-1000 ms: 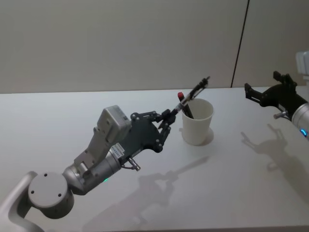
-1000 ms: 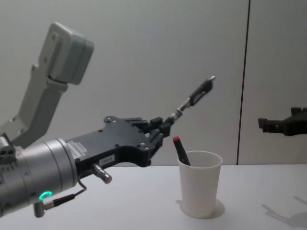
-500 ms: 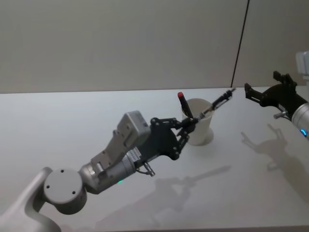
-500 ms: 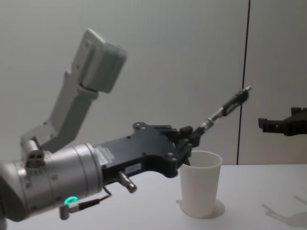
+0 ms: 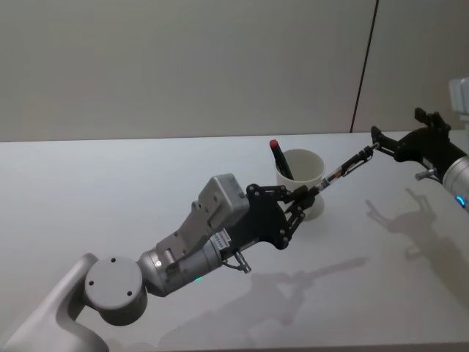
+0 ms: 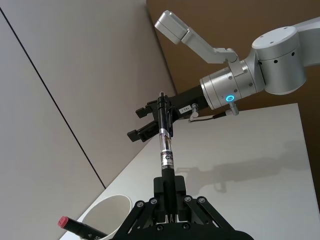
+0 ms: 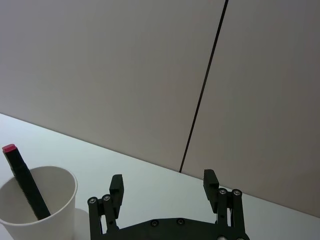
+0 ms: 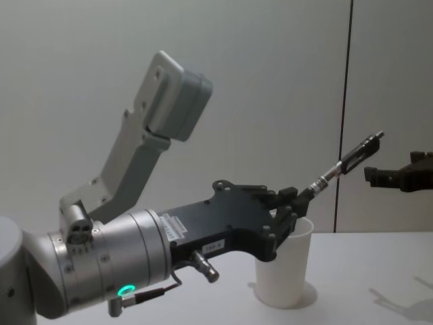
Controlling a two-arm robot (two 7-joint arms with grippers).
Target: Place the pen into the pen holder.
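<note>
Bench (image 5: 110, 183): pale grey surface, plain wall behind.
Pen holder (image 5: 302, 170): white paper cup standing on the bench, a red-capped black marker (image 5: 278, 155) leaning inside.
Left tool (image 5: 304, 196): clamped on the slim black-and-clear pen (image 5: 344, 170), against the cup.
Pen: tilted up rightward, outside the cup.
Right tool (image 7: 163, 180): fingers spread, far right.

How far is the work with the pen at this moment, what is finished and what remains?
Done: the pen is off the table, gripped at its lower end by the left gripper. In hand: it slants upward by the rim of the pen holder, pointing toward the open right gripper. Left: hand the pen over to the right gripper, then bring it into the pen holder, where a red-capped marker already leans.
</note>
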